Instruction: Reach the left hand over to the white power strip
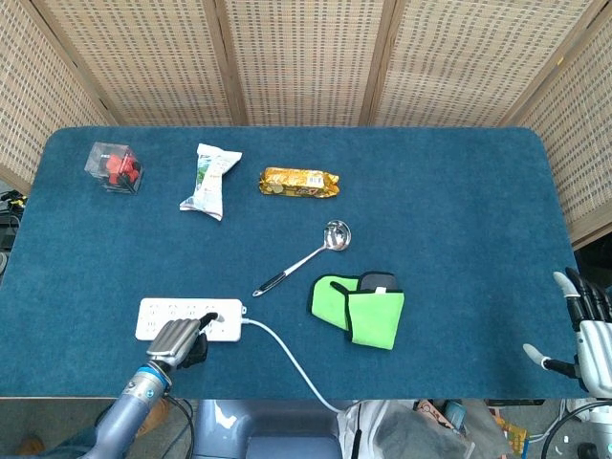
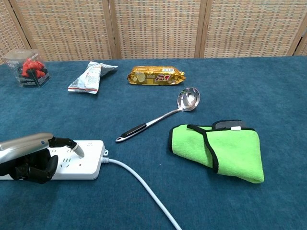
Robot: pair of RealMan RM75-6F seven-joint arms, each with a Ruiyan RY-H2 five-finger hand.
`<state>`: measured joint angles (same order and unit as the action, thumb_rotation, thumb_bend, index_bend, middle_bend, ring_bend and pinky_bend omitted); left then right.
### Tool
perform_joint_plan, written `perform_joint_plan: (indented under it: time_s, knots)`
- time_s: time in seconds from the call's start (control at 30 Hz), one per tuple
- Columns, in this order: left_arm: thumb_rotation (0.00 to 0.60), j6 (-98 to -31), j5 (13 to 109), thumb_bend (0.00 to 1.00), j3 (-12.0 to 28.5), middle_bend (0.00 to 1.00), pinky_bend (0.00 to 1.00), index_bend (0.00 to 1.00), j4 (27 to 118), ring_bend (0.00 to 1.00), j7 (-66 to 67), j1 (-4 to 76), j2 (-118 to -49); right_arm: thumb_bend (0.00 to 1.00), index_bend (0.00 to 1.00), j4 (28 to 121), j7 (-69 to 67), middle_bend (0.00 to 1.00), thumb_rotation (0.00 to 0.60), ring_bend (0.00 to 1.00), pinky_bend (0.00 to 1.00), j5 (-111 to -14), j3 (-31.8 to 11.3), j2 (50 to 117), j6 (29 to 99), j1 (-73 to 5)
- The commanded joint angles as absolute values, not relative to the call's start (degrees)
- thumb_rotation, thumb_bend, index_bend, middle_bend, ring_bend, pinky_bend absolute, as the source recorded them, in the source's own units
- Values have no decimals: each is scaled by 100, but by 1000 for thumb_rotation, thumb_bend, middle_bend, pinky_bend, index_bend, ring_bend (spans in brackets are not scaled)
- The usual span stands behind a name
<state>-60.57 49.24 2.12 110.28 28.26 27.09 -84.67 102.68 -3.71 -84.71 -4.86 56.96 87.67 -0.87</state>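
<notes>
The white power strip [image 1: 167, 314] [image 2: 91, 160] lies flat near the table's front left edge, its white cable [image 1: 287, 359] [image 2: 144, 187] running off to the front right. My left hand [image 1: 180, 338] [image 2: 31, 158] lies over the strip's near side, fingers curled in, one fingertip [image 2: 79, 151] stretched out onto the strip's top. It holds nothing that I can see. My right hand [image 1: 585, 330] hangs off the table's right front corner with its fingers spread and nothing in them; it shows only in the head view.
A green cloth [image 1: 359, 311] [image 2: 220, 151] over a dark object and a metal ladle [image 1: 306, 256] [image 2: 160, 116] lie right of the strip. Further back are a gold snack pack [image 1: 299, 182], a white pouch [image 1: 210, 179] and a clear box with red contents [image 1: 115, 167].
</notes>
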Motion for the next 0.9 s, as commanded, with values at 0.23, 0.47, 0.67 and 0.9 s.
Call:
perform_joint_plan:
  time_s: [0.23, 0.47, 0.67, 0.9]
  knots:
    - [600, -6065, 4657, 1000, 113, 1000, 1000, 223, 10987, 1000, 2901, 2856, -8547, 0, 0, 10240, -380, 0, 600, 0, 0, -8451, -504, 5713, 8790, -83]
    - [600, -6598, 5660, 1000, 169, 1000, 1000, 223, 11226, 1000, 2258, 2566, -8269, 0, 0, 10227, -385, 0, 600, 0, 0, -8478, -497, 5727, 8784, -92]
    - [600, -7170, 6629, 989, 261, 985, 999, 210, 11449, 983, 1525, 2235, -7681, 0, 0, 10254, -356, 0, 600, 0, 0, -8515, -482, 5731, 8809, -82]
    - [600, -7735, 7661, 0, 28, 14, 46, 0, 11109, 19, 1040, 1794, -6603, 0, 0, 10275, -322, 0, 600, 0, 0, -8540, -468, 5737, 8825, -74]
